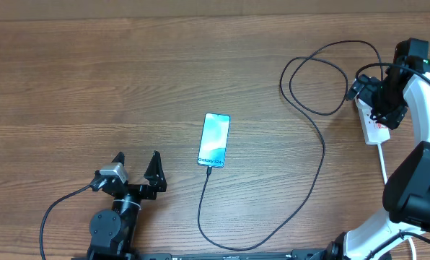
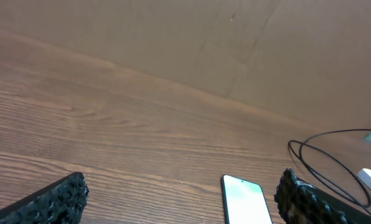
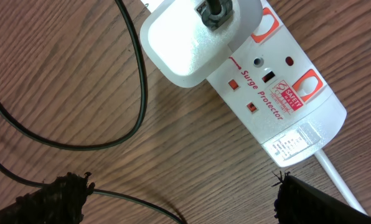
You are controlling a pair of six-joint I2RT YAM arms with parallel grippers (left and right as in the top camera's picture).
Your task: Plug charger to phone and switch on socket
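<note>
Socket (image 3: 279, 93) under R tool (image 3: 182, 190), arm reached fwd, spread wide, L tool (image 1: 137, 157) raised, left of phone (image 1: 214, 139), also spread

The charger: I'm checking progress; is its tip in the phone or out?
In, it seems: overhead, the charger tip meets the phone at its bottom end with no gap. Seating is too small to confirm.

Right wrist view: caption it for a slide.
Open right gripper hovers by the socket, with the charger plugged in and its black cable looping alongside.

The wooden table (image 1: 92, 72) carries the phone (image 1: 214, 139), the charger (image 3: 140, 81) and the socket (image 1: 374, 130).
</note>
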